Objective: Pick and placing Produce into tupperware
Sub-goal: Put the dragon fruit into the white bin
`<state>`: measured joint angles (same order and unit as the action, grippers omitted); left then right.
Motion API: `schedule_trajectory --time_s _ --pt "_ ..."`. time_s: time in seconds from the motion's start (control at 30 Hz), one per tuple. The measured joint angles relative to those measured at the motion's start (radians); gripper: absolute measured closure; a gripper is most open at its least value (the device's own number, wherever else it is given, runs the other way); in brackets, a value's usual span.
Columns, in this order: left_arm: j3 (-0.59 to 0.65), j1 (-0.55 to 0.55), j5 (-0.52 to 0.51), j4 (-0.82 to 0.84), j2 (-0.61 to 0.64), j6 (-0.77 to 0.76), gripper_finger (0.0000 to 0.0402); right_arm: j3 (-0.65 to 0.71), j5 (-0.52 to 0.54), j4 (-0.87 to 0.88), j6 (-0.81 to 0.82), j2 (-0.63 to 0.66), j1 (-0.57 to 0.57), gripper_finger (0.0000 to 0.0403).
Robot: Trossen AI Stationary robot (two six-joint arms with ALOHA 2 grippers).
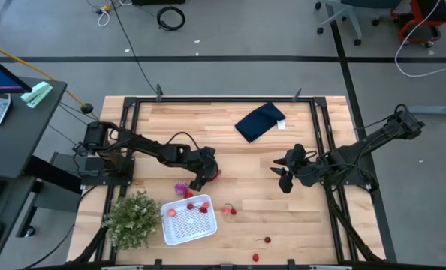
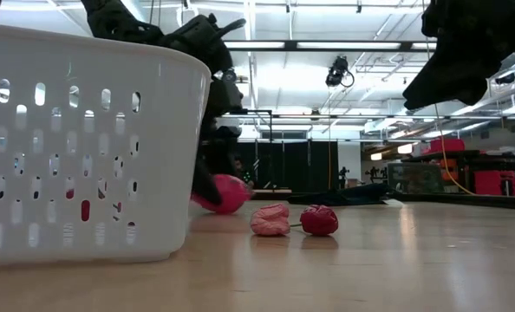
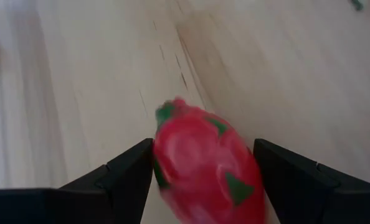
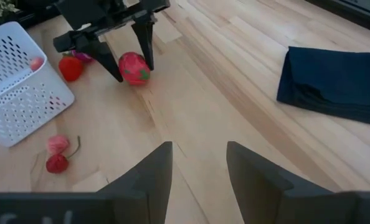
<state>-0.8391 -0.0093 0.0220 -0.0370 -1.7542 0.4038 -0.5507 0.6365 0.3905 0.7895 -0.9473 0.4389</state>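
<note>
The white perforated tupperware [image 1: 187,222] [image 2: 84,147] sits near the table's near edge with a few red pieces [image 1: 197,207] in it. My left gripper [image 1: 205,175] [image 4: 130,62] is just beyond it, part open around a red fruit with green patches [image 3: 203,165] [image 4: 134,67]. A spiky magenta piece [image 1: 181,188] and a red strawberry [image 4: 71,67] lie beside the container's far rim. A pink and a red cherry [image 2: 270,219] [image 2: 319,220] lie to its right. My right gripper [image 1: 283,175] [image 4: 199,168] hovers open right of centre. My left gripper straddles the red fruit across its middle [image 3: 172,155], one finger [image 3: 132,177] on each side. The fingers come slanting down from the table's left. In the low view the fruit's underside [image 2: 224,208] looks to be at the table top.
A green bushy plant [image 1: 135,217] stands left of the container. A folded navy cloth [image 1: 260,121] lies near the far edge. Two more small red fruits [image 1: 266,240] [image 1: 254,257] lie by the near edge. Bare wood shows between the two grippers.
</note>
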Motion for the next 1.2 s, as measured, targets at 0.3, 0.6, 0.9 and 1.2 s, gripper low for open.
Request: schedule_trajectory --time_s 0.3,0.6,0.9,1.2 --pt "0.0 0.0 -0.001 -0.006 0.0 -0.08 0.014 0.0 -0.001 0.0 0.0 0.0 0.0 0.0243" --pt "0.0 -0.001 -0.002 -0.01 0.002 -0.134 0.0174 0.0 -0.001 0.0 0.0 0.0 0.0 0.0243" --pt "0.002 -0.001 -0.002 -0.014 0.064 -0.153 0.0169 0.0 -0.001 -0.001 0.001 0.0 0.0 0.0243" --pt "0.001 -0.046 0.001 -0.002 0.264 -0.25 0.0173 0.0 -0.001 -0.002 0.001 0.0 0.0 0.0243"
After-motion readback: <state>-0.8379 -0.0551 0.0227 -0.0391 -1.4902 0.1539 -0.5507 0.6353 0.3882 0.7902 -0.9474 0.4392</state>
